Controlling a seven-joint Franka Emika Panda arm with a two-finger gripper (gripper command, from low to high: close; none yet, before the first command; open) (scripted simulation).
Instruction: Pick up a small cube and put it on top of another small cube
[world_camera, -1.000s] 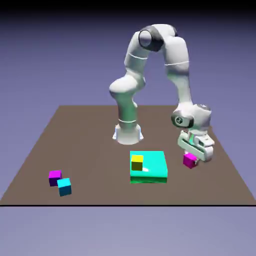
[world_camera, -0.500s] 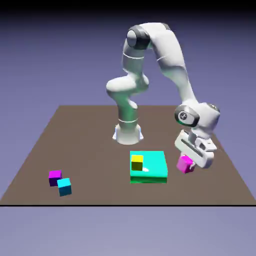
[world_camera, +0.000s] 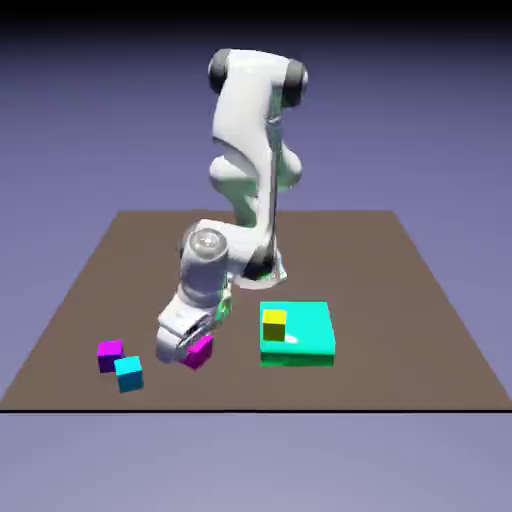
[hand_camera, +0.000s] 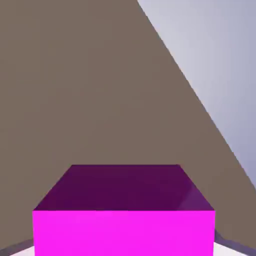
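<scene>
My gripper (world_camera: 189, 346) is shut on the small magenta-pink cube (world_camera: 200, 354) and holds it tilted, just above the table toward the exterior view's left. In the hand view that cube (hand_camera: 124, 220) fills the bottom, and only slivers of the grey fingertips (hand_camera: 234, 245) show at its sides. To the left of the held cube sit a magenta-topped cube with dark violet sides (world_camera: 109, 354) and a cyan cube (world_camera: 128, 373), touching at a corner.
A flat cyan slab (world_camera: 305, 335) lies to the right of the gripper with a yellow cube (world_camera: 274, 324) on its left part. The brown table (world_camera: 400, 300) ends at a front edge just below the cubes. The robot's base (world_camera: 257, 268) stands behind.
The arm has swung from the slab's right side across to its left, carrying the magenta-pink cube with it. The other cubes and the slab have not moved.
</scene>
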